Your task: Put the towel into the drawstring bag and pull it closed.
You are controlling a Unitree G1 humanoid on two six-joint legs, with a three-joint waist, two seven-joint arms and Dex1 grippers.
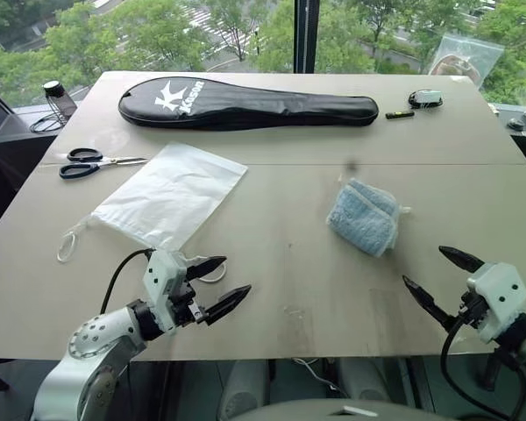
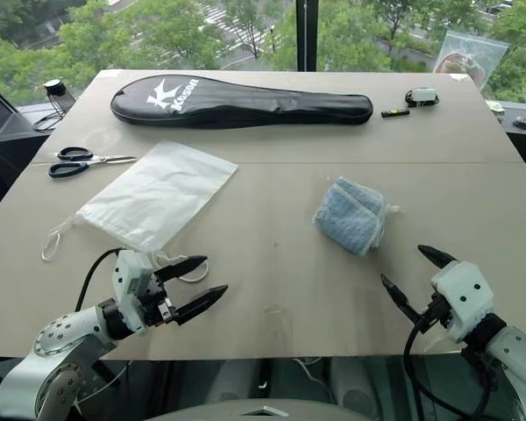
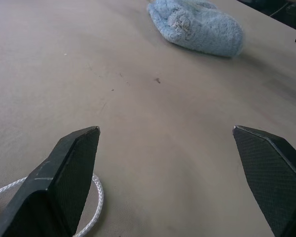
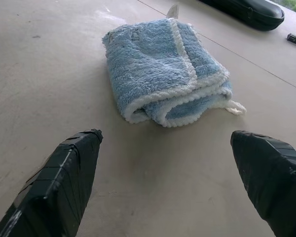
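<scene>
On the table (image 1: pixel 272 263), folded fluffy blue towel (image 1: pixel 363 216)

The long black fabric racket case (image 1: pixel 248 105) at the far side of the grey worktop (image 1: pixel 298 263) bears a white brand mark near its wider end: a large stylised "K" followed by the word "Kason". No other lettering, numbers or labels can be read.

Soft window daylight — faint shadows
</scene>
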